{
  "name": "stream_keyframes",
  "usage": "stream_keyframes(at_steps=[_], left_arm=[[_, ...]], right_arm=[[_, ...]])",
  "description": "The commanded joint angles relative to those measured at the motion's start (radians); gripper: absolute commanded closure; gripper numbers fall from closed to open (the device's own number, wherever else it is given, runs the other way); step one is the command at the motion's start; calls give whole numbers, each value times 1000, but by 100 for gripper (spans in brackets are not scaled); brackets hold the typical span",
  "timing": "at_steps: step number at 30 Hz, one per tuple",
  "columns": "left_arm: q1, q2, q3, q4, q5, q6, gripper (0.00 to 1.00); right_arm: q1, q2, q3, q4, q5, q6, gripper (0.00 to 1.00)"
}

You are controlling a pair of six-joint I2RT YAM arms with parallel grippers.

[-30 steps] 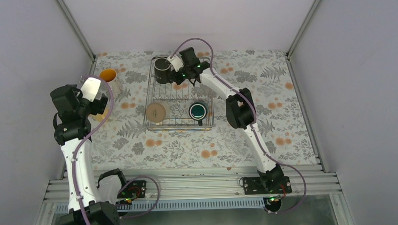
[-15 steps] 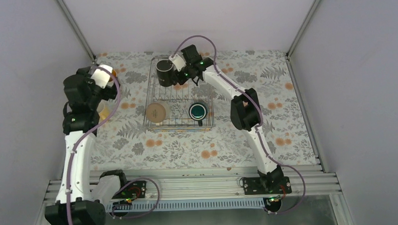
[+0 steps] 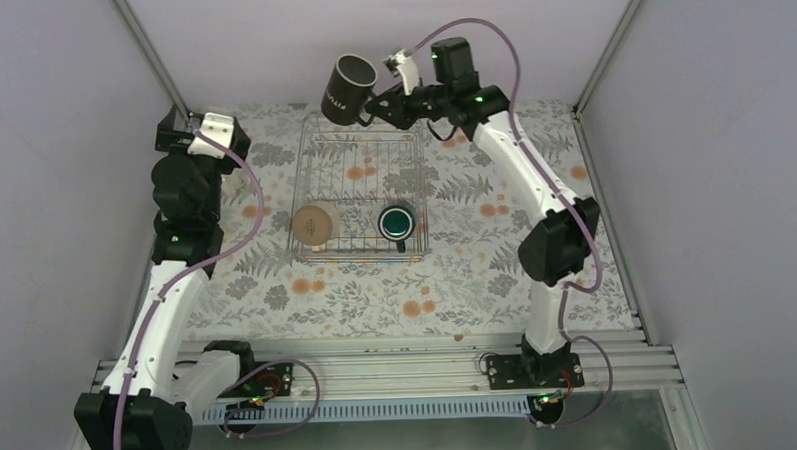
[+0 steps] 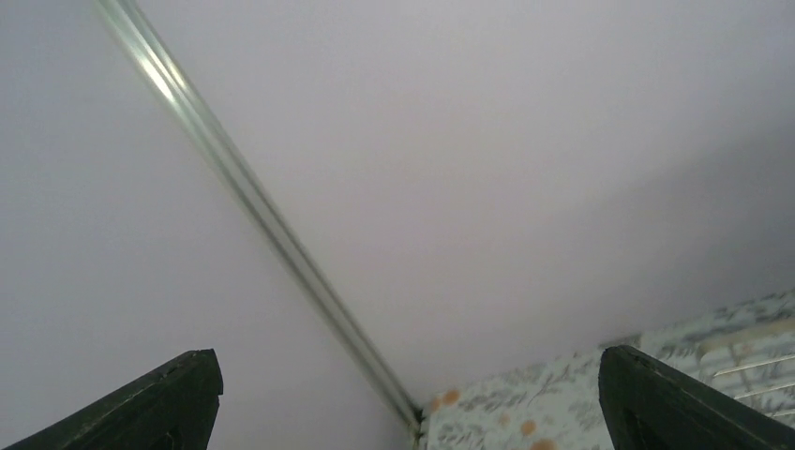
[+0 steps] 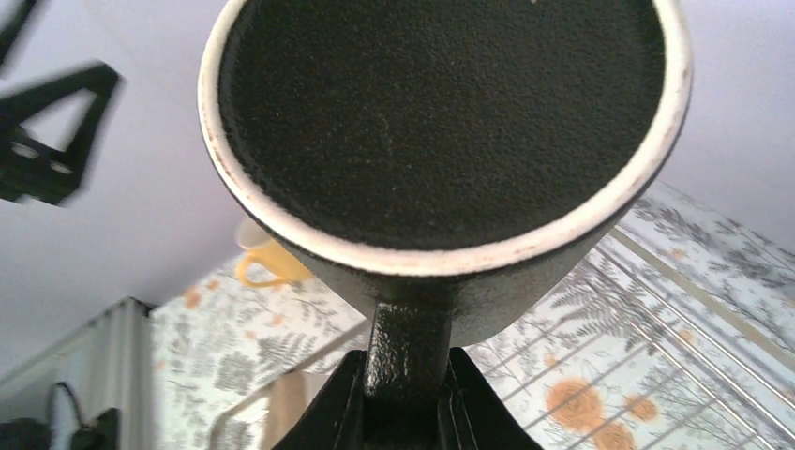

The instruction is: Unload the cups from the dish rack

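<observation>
right end effector (image 5: pixel 405 405) clamps black mug (image 5: pixel 441 122)

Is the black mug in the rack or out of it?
Out: the right tool holds the mug by its handle, tilted, raised clear of the rack.

links (image 3: pixel 162 313) white | joints (image 3: pixel 553 245) black | cables (image 3: pixel 509 43) purple | jaws black

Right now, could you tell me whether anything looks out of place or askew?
Nothing is spilled or broken. Only the black mug is askew: the right gripper holds it by the handle, tilted in the air near the dish rack.
</observation>
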Motion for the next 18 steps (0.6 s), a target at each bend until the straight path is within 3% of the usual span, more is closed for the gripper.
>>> stream_keyframes(at_steps=[1,6,18], left_arm=[[-57,17,-55,242,17,-24,0],[-157,90,-84,342,72,-4,11],[-270,221,-109,448,161,7,10]], right_arm=[[-40,-96,-82,187,-264,105,97],[-78,-159,-157,287,-436,199,97],[-187,-189,-311,653,-698,557,97]])
